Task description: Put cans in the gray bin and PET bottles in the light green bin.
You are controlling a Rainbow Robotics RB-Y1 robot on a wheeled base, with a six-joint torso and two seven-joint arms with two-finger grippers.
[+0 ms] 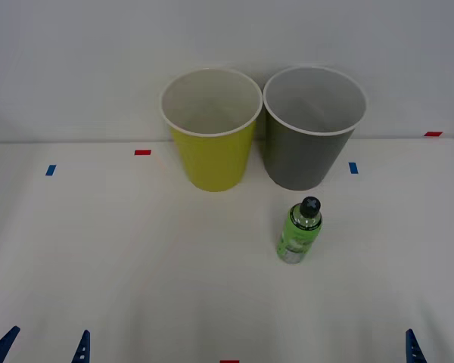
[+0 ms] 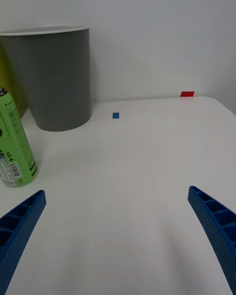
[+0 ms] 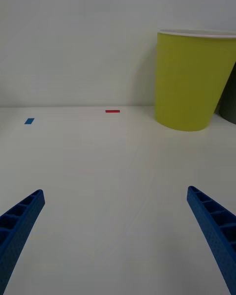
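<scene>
- Left gripper [image 3: 115, 241] raised above the near left table edge, fingers spread wide, holding nothing.
- Right gripper [image 2: 115, 241] raised above the near right edge, fingers spread wide too, nothing between them.
- Bottle [image 1: 299, 231] stands upright on the white table [image 1: 136, 265], black cap on, just in front of the gray bin [image 1: 310, 151], not touching it.
- Light green bin [image 1: 212, 155] sits just left of the gray bin at the back by the wall; both upright, nothing visible inside.
- Red and blue tape marks [image 1: 142, 152] on the table near the bins.
</scene>
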